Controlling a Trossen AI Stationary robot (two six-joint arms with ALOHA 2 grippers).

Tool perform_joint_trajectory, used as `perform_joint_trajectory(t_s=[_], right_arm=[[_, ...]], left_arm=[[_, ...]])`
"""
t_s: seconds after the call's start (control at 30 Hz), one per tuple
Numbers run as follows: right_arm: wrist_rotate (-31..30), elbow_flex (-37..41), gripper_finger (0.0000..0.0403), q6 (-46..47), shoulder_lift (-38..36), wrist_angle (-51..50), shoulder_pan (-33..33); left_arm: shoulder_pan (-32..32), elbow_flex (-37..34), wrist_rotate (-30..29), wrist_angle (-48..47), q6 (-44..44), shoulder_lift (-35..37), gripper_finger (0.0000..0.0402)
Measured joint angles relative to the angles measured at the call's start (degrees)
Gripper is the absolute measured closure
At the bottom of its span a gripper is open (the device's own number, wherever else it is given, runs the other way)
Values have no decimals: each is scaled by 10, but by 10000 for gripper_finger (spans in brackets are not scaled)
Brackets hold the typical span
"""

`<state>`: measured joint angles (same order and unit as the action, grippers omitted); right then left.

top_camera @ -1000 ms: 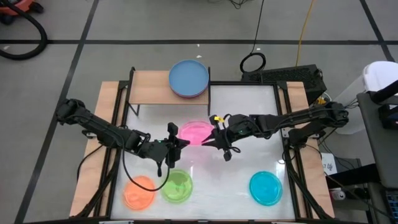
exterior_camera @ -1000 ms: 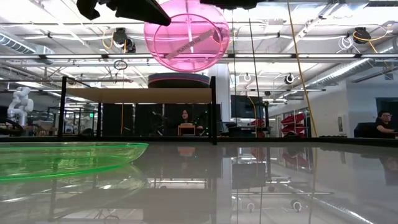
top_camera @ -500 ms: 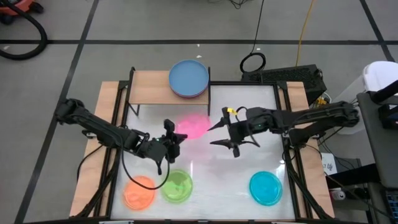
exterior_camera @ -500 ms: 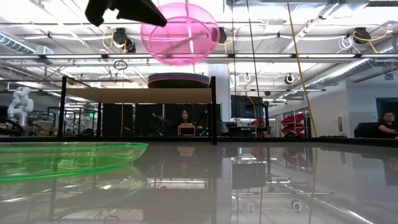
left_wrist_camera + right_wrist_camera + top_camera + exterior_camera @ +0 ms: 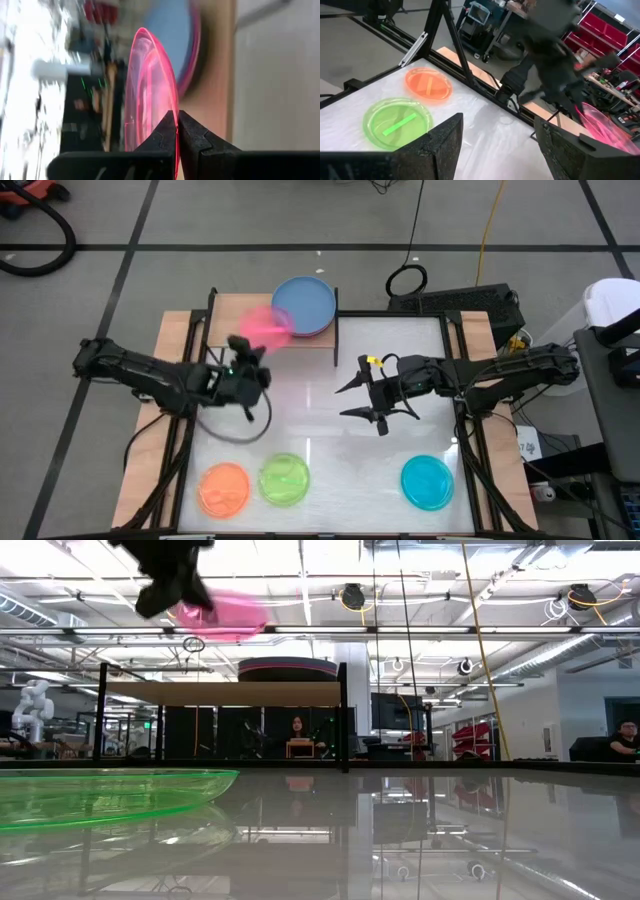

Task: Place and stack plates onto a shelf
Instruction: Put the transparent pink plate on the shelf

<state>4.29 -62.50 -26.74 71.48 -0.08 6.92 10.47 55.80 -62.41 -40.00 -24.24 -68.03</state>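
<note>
A small translucent pink plate [image 5: 266, 326] hangs in the air over the near edge of the wooden shelf [image 5: 238, 318], and my left gripper [image 5: 249, 352] is shut on it. In the low view the plate [image 5: 226, 614] shows tilted, well above the shelf board [image 5: 220, 692]. A stack of larger plates with a blue one [image 5: 304, 304] on top rests on the shelf's right end. My right gripper [image 5: 343, 400] stands open over the table's middle, holding nothing. My left gripper pinches the pink plate's rim [image 5: 169, 100] between its two fingers [image 5: 192, 137], which come at it slanting from the table's near side. The plate is lifted clear, tilted, and reaches out past the fingertips toward the blue plate [image 5: 175, 45].
Near the front edge lie an orange plate [image 5: 224, 487], a green plate [image 5: 285, 478] and a cyan plate [image 5: 428, 482]. The shelf's left half [image 5: 225, 315] is bare wood. Black frame posts [image 5: 337, 330] stand at the shelf's corners. People sit in the room beyond.
My right gripper has opened, let go of the pink plate, and drawn back a little toward the table's right. My left gripper has carried the plate toward the far left, up to the shelf, turning as it went; the plate has tipped from standing on edge toward level.
</note>
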Motion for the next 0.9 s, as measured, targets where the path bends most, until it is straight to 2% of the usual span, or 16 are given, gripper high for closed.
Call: perform_joint_trajectory(t_s=[0.13,0.27,0.43,0.67,0.9], right_arm=[[0,0,179,1,0,-2,0],[0,1,179,2,0,-2,0],[0,1,179,7,0,-4,0],[0,1,179,8,0,-15,0],[0,1,179,9,0,-15,0]], left_arm=[[-81,0,42,-82,66,19,398],[-154,0,121,-95,81,22,398],[-212,-5,158,-96,96,23,398],[-246,-13,211,-97,124,23,393],[-248,-13,239,-97,142,23,329]])
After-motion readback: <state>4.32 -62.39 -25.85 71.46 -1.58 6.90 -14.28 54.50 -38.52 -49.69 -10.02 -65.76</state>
